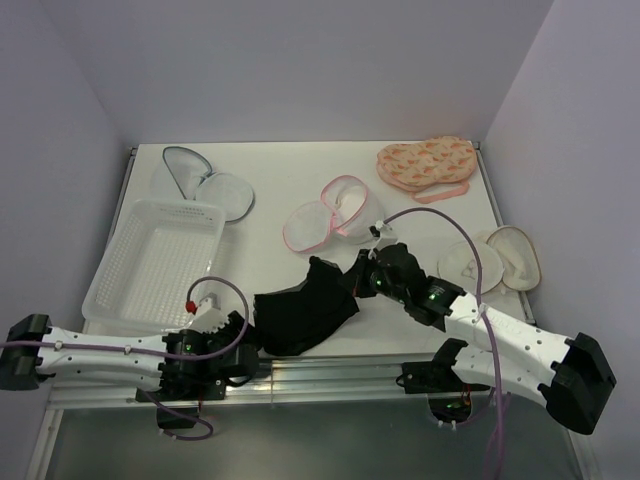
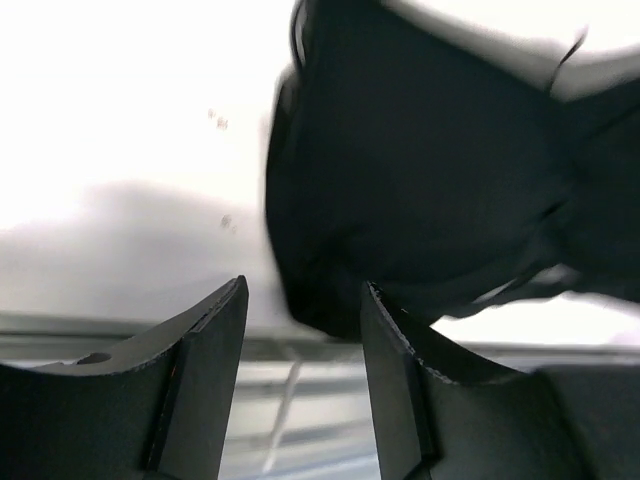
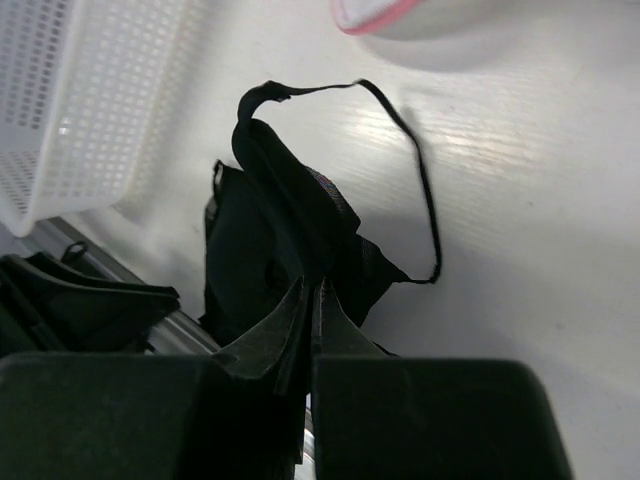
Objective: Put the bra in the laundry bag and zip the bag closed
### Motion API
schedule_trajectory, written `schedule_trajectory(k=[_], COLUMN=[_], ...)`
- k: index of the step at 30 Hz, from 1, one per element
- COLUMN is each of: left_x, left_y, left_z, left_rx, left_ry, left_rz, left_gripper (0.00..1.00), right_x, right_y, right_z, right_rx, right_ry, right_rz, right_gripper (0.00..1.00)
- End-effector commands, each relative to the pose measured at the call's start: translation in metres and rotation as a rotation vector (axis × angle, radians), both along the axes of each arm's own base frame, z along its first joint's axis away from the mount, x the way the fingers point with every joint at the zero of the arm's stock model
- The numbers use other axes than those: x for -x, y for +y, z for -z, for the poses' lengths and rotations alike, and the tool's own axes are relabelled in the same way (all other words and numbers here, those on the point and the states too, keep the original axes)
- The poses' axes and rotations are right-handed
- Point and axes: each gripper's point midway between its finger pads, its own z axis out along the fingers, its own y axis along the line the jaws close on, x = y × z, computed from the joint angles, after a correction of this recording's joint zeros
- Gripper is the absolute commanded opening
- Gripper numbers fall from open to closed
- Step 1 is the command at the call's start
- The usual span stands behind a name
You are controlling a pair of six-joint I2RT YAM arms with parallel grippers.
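The black bra (image 1: 305, 310) lies crumpled near the table's front edge, with one thin strap looping out over the white surface (image 3: 425, 190). My right gripper (image 1: 358, 275) is shut on the bra (image 3: 270, 250) at its right edge, its fingertips pinched into the fabric (image 3: 313, 285). My left gripper (image 1: 245, 335) stands open at the bra's left edge. The dark cloth (image 2: 430, 170) sits just past its fingertips (image 2: 303, 285), and nothing is between them. The laundry bag (image 1: 335, 212), white mesh with pink trim, lies open behind the bra; its pink rim (image 3: 375, 12) shows in the right wrist view.
A white perforated basket (image 1: 180, 207) stands at the left, close to the bra (image 3: 60, 100). A grey-trimmed mesh pouch (image 1: 205, 180) lies at the back left, an orange patterned pouch (image 1: 425, 162) at the back right, and a cream pouch (image 1: 495, 260) at the right. A metal rail (image 1: 330, 375) runs along the front edge.
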Motion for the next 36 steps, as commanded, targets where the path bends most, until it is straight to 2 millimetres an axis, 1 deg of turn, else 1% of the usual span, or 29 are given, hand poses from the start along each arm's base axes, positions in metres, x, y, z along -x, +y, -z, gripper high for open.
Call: schedule_trajectory(k=[1,3,5,6,8,9,11,13,14,16,17,19,20,21,22,23,27,29,31,34,36], left_x=[-0.02,-0.029,-0.035,-0.041,-0.046,-0.052,-0.055,-0.06,-0.063,-0.067,-0.068,-0.071,-0.07,-0.071,-0.072,-0.072,-0.072,-0.074,-0.075,-0.076,-0.076], left_y=[-0.012,-0.013,-0.022,-0.02,-0.027,-0.025,-0.031,-0.033,-0.032,-0.039,-0.041,-0.051,-0.052,-0.055,-0.061,-0.062,-0.078,-0.085,-0.093,-0.103,-0.107], left_z=[-0.019,-0.02,-0.023,-0.022,-0.019,-0.016,-0.01,-0.006,0.0,0.0,0.005,0.004,0.009,0.011,0.009,0.014,0.017,0.018,0.016,0.019,0.019], left_rx=[0.091,0.073,0.106,0.087,0.102,0.083,0.086,0.071,0.05,0.057,0.038,0.059,0.044,0.037,0.057,0.043,0.065,0.07,0.078,0.075,0.085], left_ry=[-0.046,-0.063,-0.065,-0.076,-0.064,-0.069,-0.052,-0.046,-0.036,-0.043,-0.032,-0.038,-0.026,-0.025,-0.033,-0.024,-0.023,-0.027,-0.032,-0.03,-0.032], left_rz=[-0.073,-0.073,-0.068,-0.068,-0.06,-0.059,-0.046,-0.038,-0.042,-0.027,-0.013,-0.002,0.006,0.02,0.028,0.035,0.077,0.09,0.114,0.139,0.149], left_gripper=[0.55,0.55,0.55,0.55,0.55,0.55,0.55,0.55,0.54,0.54,0.54,0.53,0.53,0.52,0.5,0.49,0.42,0.38,0.36,0.32,0.31], right_x=[-0.006,-0.005,-0.005,-0.005,-0.002,-0.001,0.002,0.003,0.002,0.002,0.0,0.0,-0.001,-0.002,-0.003,-0.004,-0.005,-0.006,-0.006,-0.004,-0.001], right_y=[-0.008,-0.015,-0.024,-0.027,-0.033,-0.035,-0.037,-0.041,-0.043,-0.047,-0.049,-0.05,-0.051,-0.053,-0.053,-0.053,-0.044,-0.041,-0.034,-0.022,-0.014], right_z=[-0.007,-0.006,-0.004,-0.002,0.001,0.002,0.003,0.005,0.005,0.007,0.004,0.002,0.001,0.001,0.0,-0.001,-0.008,-0.008,-0.006,-0.004,-0.004], right_rx=[0.044,0.06,0.096,0.109,0.128,0.131,0.134,0.158,0.169,0.191,0.195,0.208,0.212,0.222,0.228,0.229,0.211,0.223,0.231,0.233,0.221], right_ry=[-0.007,-0.007,-0.007,-0.004,-0.004,-0.004,-0.005,0.001,-0.001,0.001,-0.006,-0.006,-0.006,-0.007,-0.005,-0.005,-0.005,-0.001,0.008,0.018,0.024], right_rz=[0.053,0.075,0.098,0.106,0.111,0.109,0.104,0.107,0.114,0.124,0.135,0.137,0.141,0.154,0.158,0.159,0.152,0.155,0.147,0.139,0.129], right_gripper=[0.0,0.0,0.0,0.0,0.0,0.0,0.0,0.0,0.0,0.0,0.0,0.0,0.0,0.0,0.0,0.0,0.0,0.0,0.0,0.0,0.0])
